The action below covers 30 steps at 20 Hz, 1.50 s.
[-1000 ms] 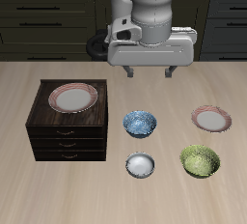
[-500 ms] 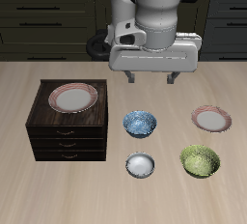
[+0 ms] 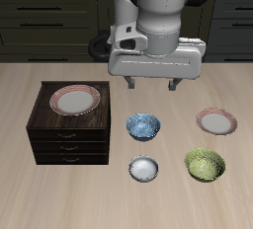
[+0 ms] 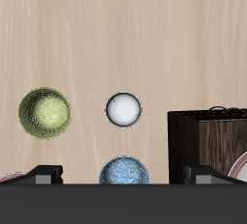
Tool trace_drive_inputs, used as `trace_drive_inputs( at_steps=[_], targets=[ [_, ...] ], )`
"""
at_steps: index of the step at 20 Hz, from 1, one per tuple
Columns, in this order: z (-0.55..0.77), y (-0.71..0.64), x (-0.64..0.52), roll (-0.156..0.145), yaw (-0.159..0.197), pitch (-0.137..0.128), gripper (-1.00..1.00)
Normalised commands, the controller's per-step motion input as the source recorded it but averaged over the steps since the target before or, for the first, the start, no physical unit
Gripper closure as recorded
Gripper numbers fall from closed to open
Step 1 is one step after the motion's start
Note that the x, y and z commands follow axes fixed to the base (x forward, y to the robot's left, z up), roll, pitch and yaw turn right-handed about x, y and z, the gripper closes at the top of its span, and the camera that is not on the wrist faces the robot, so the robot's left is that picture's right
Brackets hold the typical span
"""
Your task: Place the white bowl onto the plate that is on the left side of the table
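We hold our gripper [image 3: 154, 83] wide open, empty, high above the table [image 3: 20, 85]. The white bowl [image 3: 144, 168] sits near the front edge, beside the green bowl [image 3: 205, 164], well apart from the plate [image 3: 216, 121].

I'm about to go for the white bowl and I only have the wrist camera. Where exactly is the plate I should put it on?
Observer: The plate lies flat and empty, just behind the green bowl.
Operator: Is there any other plate I could confuse it with?
Observer: Yes, a second plate sits on top of the dark drawer cabinet.
Operator: And how is the gripper placed?
Observer: The gripper hangs open and empty, farther back than the white bowl.
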Motion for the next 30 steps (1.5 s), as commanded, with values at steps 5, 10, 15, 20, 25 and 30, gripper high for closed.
trace_drive_inputs(
  at_steps=[5, 10, 15, 20, 25, 30],
  targets=[
    [-0.12, 0.1, 0.0, 0.015, 0.01, -0.012, -1.0],
    [-0.15, 0.11, 0.02, 0.001, -0.015, -0.011, -1.0],
    [-0.26, 0.05, 0.07, -0.01, 0.0, 0.011, -1.0],
    [-0.32, 0.02, 0.07, -0.001, 0.003, 0.019, -1.0],
    [-0.26, 0.02, 0.07, 0.0, -0.022, 0.03, -1.0],
    [-0.37, 0.07, 0.07, 0.01, 0.012, 0.027, -1.0]
  ],
)
